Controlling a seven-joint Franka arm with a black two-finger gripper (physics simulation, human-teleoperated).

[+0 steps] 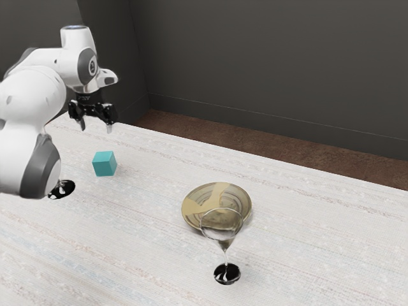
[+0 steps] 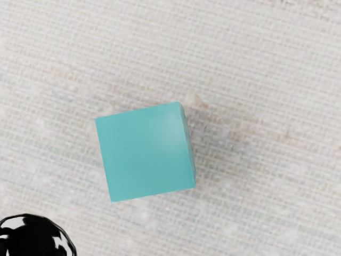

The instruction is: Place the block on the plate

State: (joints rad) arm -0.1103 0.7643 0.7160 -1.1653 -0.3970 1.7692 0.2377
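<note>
Looks like pick-up time for the block (image 1: 104,164), sitting flat on the table (image 1: 146,255) below the gripper (image 1: 95,127) and well apart from the plate (image 1: 190,204). Got fingers spread apart with nothing between them, so no need to widen first. Would centre over the block, then twist the wrist a touch to square up with two opposite faces; notice the slight tilt of its edges in the wrist view. Go straight down, nice and slow, get low on the sides before squeezing, then lift cleanly. Watch out for the black round base (image 1: 62,189) near the block, partly hidden behind the arm (image 1: 32,127) and cut off in the wrist view. Can't tell much about anything standing on it. Also hard to make out the plate's near edge through the glass (image 1: 226,274), so leave plenty of room there.
</note>
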